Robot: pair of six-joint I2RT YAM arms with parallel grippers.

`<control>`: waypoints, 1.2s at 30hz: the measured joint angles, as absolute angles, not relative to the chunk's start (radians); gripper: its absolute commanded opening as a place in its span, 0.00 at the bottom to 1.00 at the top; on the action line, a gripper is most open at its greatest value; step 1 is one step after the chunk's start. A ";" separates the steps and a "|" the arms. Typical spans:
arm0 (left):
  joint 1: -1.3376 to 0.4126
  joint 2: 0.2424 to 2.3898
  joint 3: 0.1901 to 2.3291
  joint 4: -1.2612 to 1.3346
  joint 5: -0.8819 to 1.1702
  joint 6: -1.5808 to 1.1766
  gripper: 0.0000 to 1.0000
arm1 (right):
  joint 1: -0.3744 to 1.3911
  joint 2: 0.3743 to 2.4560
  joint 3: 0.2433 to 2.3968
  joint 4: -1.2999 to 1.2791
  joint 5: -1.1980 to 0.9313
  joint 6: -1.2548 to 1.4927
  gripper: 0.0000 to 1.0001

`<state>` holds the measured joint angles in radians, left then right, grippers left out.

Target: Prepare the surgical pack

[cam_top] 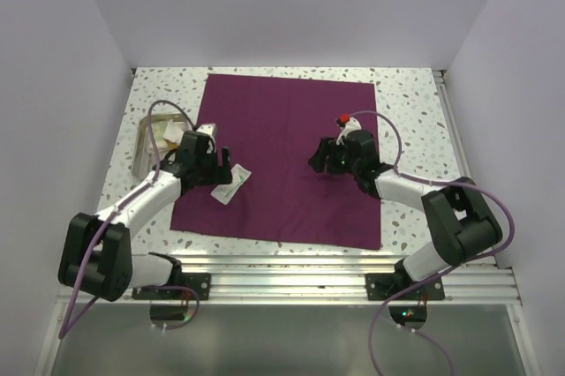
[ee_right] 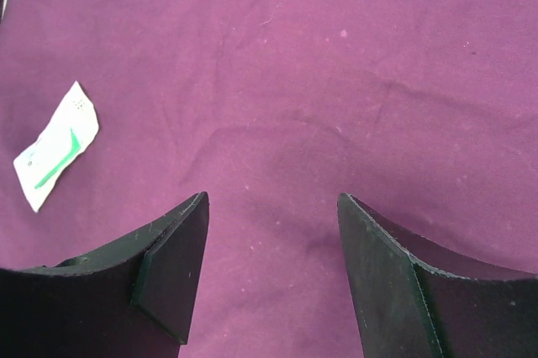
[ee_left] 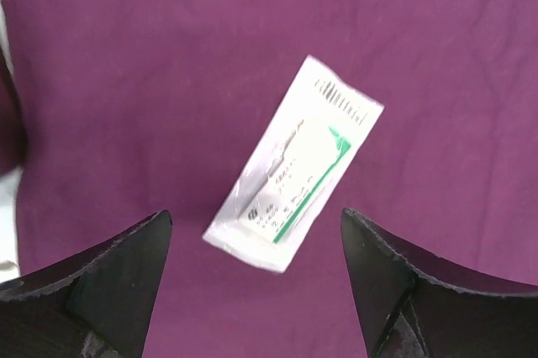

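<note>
One packet [ee_left: 294, 165] flat on cloth [cam_top: 291, 146] | steel tray [cam_top: 140, 151] beside its left edge

Soft, even light is coming from overhead, so my arms are casting only faint shadows on the large plum-purple cloth [cam_top: 282, 208]. In the wrist views its creases are showing sharp, my left black fingers [ee_left: 101, 291] are blurring near the lens, and the small white plastic packet [ee_left: 294, 165] is glaring slightly.
</note>
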<state>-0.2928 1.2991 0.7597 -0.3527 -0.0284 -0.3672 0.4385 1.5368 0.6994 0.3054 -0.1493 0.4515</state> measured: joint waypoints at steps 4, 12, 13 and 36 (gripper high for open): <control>-0.303 1.298 0.708 -0.344 -0.025 -0.388 0.94 | 0.439 1.537 0.700 0.306 -0.149 0.451 0.66; -0.320 1.298 0.641 -0.313 -0.018 -0.413 0.98 | 0.439 1.537 0.701 0.306 -0.149 0.451 0.66; -0.321 1.298 0.639 -0.308 -0.018 -0.415 0.98 | 0.439 1.537 0.701 0.306 -0.149 0.451 0.67; -0.361 1.380 0.640 -0.229 0.039 -0.433 0.65 | 0.440 1.537 0.701 0.306 -0.149 0.451 0.67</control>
<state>-0.3607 1.3800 0.6395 -0.2287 0.0387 -0.4328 0.4397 1.5368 0.7010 0.3058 -0.1493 0.4511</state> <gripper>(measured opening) 0.681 0.666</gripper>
